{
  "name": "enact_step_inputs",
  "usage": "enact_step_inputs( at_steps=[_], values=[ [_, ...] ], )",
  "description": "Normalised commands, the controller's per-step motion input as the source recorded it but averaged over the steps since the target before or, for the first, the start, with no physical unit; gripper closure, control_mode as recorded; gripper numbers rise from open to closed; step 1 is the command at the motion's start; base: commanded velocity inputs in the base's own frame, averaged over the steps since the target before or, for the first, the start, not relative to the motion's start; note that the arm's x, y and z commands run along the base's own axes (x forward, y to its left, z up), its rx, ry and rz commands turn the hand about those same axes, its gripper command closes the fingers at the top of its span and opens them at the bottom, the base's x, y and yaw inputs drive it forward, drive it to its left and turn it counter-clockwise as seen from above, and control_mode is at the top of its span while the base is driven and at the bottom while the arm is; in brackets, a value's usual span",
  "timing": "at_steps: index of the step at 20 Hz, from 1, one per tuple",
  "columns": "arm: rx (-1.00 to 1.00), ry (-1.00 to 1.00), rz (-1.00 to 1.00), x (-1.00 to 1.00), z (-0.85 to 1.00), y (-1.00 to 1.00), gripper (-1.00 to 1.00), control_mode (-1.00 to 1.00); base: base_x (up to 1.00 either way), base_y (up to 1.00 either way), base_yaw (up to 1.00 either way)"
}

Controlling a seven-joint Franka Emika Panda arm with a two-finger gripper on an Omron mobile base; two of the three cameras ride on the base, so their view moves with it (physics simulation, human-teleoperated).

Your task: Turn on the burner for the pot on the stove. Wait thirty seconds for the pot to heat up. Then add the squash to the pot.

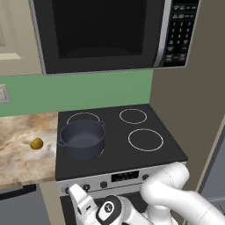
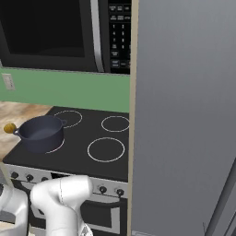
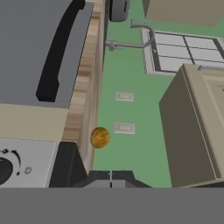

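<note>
The dark blue-grey metal pot [image 1: 82, 139] sits on the black glass stove's [image 1: 167, 151] front-left white ring burner [image 1: 102, 154], ready for heating. The small yellow-olive squash [image 1: 36, 143] waits on the marble surface [image 1: 17, 162] near the stove's left edge. The pincer [image 3: 110, 180] hangs low by the knobs; can't tell if it's open.

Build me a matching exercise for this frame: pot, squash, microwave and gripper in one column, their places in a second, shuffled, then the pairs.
Things:
1. pot
2. squash
3. microwave
4. gripper

Places:
A. low, in front of the stove's left knobs
B. on the marble counter, left of the stove
C. on the front-left burner
D. mounted above the cooktop

Pairs: 1-C, 2-B, 3-D, 4-A
</note>
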Motion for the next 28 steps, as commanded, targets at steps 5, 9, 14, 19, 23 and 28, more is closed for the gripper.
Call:
enact_step_inputs(
  at_steps=[5,9,14,19,23,28],
  values=[
    [0.0,0.0,0.0,0.0,0.0,0.0,1.0,-1.0,0.0,0.0,0.0],
    [0.0,0.0,0.0,0.0,0.0,0.0,1.0,-1.0,0.0,0.0,0.0],
    [0.0,0.0,0.0,0.0,0.0,0.0,1.0,-1.0,0.0,0.0,0.0],
    [0.0,0.0,0.0,0.0,0.0,0.0,1.0,-1.0,0.0,0.0,0.0],
    [0.0,0.0,0.0,0.0,0.0,0.0,1.0,-1.0,0.0,0.0,0.0],
    [0.0,0.0,0.0,0.0,0.0,0.0,1.0,-1.0,0.0,0.0,0.0]
  ],
)
